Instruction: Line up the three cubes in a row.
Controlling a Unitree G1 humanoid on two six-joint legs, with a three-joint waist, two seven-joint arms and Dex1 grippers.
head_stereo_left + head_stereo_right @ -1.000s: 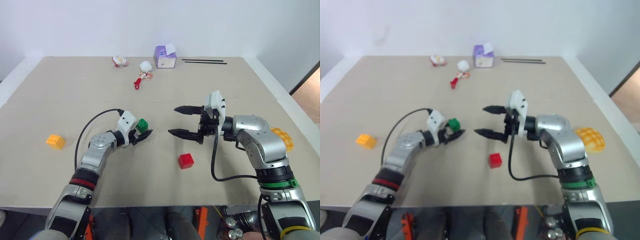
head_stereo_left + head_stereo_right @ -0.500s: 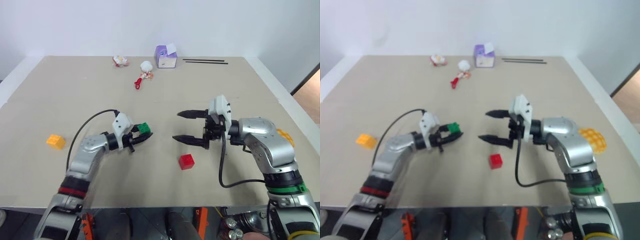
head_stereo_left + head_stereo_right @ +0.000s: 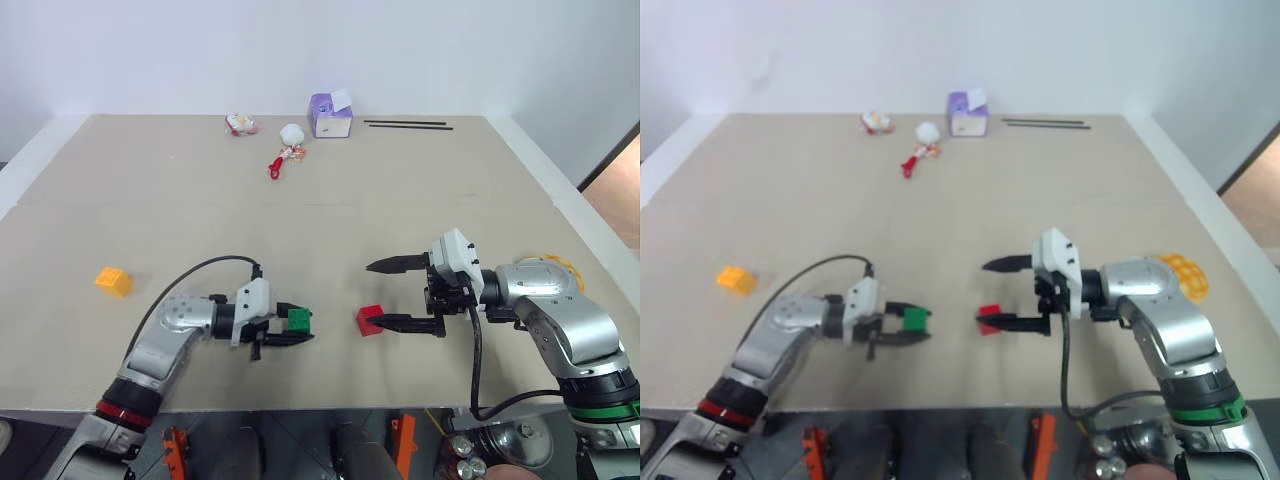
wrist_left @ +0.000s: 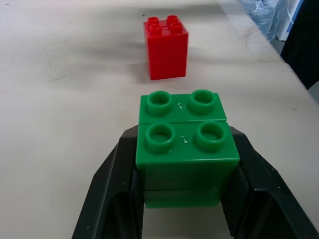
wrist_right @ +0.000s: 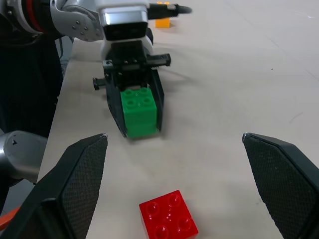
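Two grippers face each other across the near part of the table [image 3: 150,200], and we start at their fingers. Our left gripper [image 3: 292,330] is clenched on the green cube [image 3: 299,319], studs up, one black finger pressed to each side. Straight ahead of those fingers, a short way off and not touching, sits the red cube [image 4: 166,46], also studs up, so the line the green one would travel runs along the gripper's own pointing direction, toward our right. Our right gripper [image 3: 378,294] stands spread wide and holds nothing; its lower finger lies just beside the red cube, though we cannot tell whether it touches. The red cube lies between the two grippers, nearer the right one. Both cubes look about as wide as long, so no long axis matters. The yellow-orange cube [image 3: 114,281] rests well apart, out near the table's left side, closer to our left arm. We judge the row barely begun.
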